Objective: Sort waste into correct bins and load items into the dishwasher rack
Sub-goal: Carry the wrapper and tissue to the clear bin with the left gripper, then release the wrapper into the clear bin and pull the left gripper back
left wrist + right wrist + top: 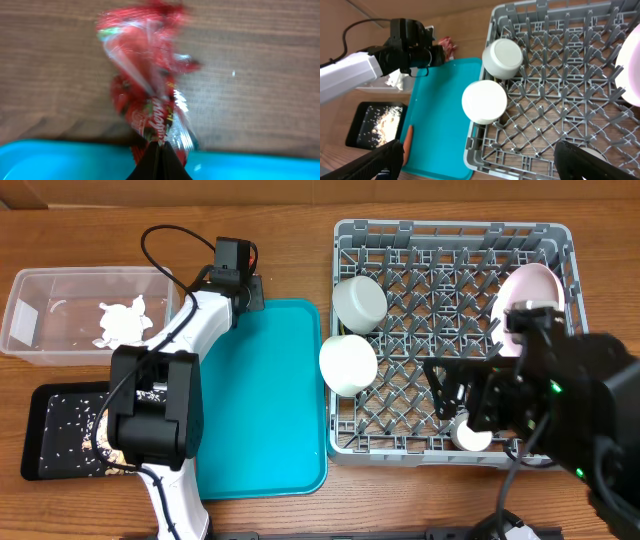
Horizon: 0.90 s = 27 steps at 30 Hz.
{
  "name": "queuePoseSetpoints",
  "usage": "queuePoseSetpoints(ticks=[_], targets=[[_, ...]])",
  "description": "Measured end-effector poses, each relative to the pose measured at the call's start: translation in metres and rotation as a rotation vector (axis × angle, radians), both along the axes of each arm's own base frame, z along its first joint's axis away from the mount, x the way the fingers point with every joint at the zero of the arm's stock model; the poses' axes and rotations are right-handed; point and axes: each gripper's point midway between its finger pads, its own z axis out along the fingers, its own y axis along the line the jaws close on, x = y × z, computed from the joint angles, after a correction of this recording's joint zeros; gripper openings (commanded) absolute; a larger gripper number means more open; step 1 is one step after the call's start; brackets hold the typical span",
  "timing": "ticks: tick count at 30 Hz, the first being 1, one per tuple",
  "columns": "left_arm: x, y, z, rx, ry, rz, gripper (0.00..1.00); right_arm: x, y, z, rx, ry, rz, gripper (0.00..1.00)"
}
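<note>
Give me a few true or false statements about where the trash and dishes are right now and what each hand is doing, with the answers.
1. The left hand is shut on the red wrapper. True.
2. The white napkin lies on the teal tray. False: it lies in the clear tub.
3. Two white bowls sit in the rack. True.
4. The carrot lies in the clear tub. False: it lies on the teal tray.
5. The right hand grips the pink plate. False: the right hand is open and holds nothing, and the pink plate stands in the rack.
</note>
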Motion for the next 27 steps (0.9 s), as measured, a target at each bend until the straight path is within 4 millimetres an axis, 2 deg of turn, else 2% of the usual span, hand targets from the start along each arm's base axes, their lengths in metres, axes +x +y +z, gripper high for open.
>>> queuePoseSetpoints(ticks=[3,7,10,12,14,17,22,25,26,27], targets=[[-0.008,0.001,0.024,-0.001,-0.008,0.0,0.04,-0.005,-0.003,0.004,0.01,-0.017,0.001,1.0],[-0.018,0.006,0.082,0.003,-0.087,0.012,0.04,-0.005,-0.003,0.005,0.012,-0.02,0.001,1.0],[-0.03,0.02,0.122,0.051,-0.144,0.053,0.04,-0.004,-0.002,0.004,0.009,-0.015,0.001,1.0],[-0.038,0.034,0.134,0.097,-0.154,0.096,0.04,-0.004,-0.002,0.003,0.009,-0.014,0.001,1.0],[-0.046,0.051,0.136,0.146,-0.134,0.147,0.04,-0.004,-0.002,0.004,0.01,-0.015,0.001,1.0],[-0.058,0.085,0.126,0.185,-0.074,0.254,0.04,-0.004,-0.001,0.003,0.012,-0.012,0.007,1.0],[-0.065,0.147,0.115,0.187,-0.047,0.432,0.04,-0.006,0.001,0.004,0.019,-0.009,0.016,1.0],[-0.071,0.17,0.114,0.189,-0.045,0.497,0.04,-0.006,0.001,0.004,0.022,-0.008,0.018,1.0],[-0.072,0.173,0.114,0.193,-0.04,0.505,0.2,-0.006,0.001,0.003,0.022,-0.007,0.019,1.0],[-0.076,0.173,0.112,0.197,-0.023,0.504,0.47,-0.006,0.002,0.003,0.023,-0.006,0.02,1.0]])
